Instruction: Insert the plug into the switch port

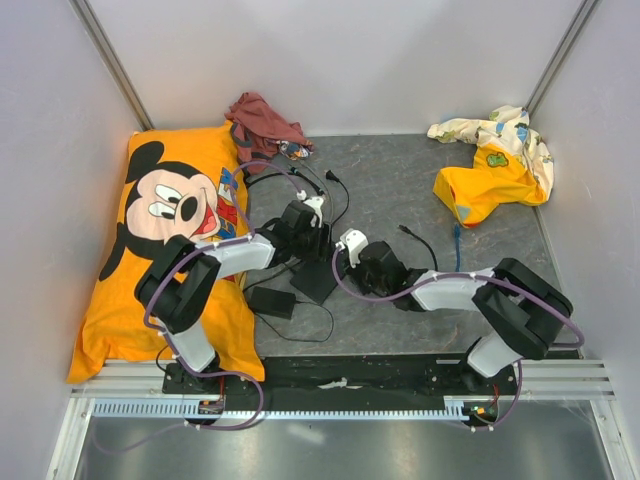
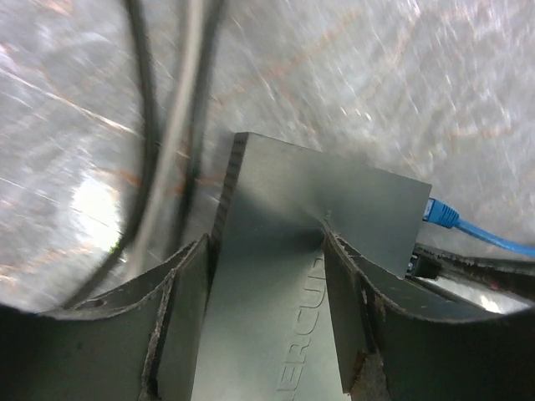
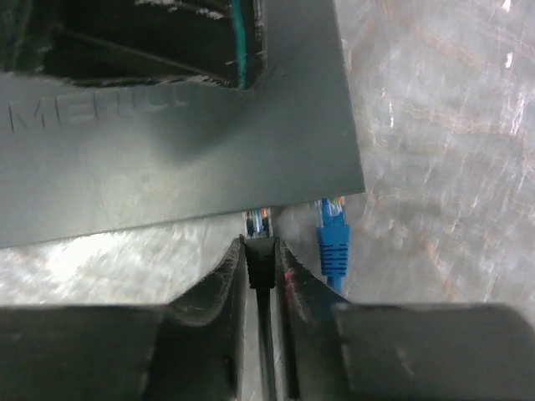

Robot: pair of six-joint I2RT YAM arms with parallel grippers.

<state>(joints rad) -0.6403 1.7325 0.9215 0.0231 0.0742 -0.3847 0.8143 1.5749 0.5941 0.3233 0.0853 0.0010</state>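
The switch is a thin flat black box (image 3: 167, 150) lying mid-table (image 1: 318, 282). My left gripper (image 2: 266, 242) stands open on it, fingers spread on the lettered top face (image 2: 334, 200). The plug (image 3: 261, 259) is black with a clear tip. That tip is pushed against the box's near edge, and the port itself is hidden under the edge. My right gripper (image 3: 263, 242) straddles the plug's boot, jaws a little apart, with a thin gap on the right side. In the top view the right gripper (image 1: 348, 270) sits just right of the box.
A blue plug (image 3: 333, 238) sits at the same edge of the box, just right of the black one. A black adapter brick (image 1: 271, 301) with its cord lies near the left arm. Black cables (image 1: 320, 190) loop behind. A Mickey pillow (image 1: 165, 230) is left, clothes (image 1: 495, 170) far right.
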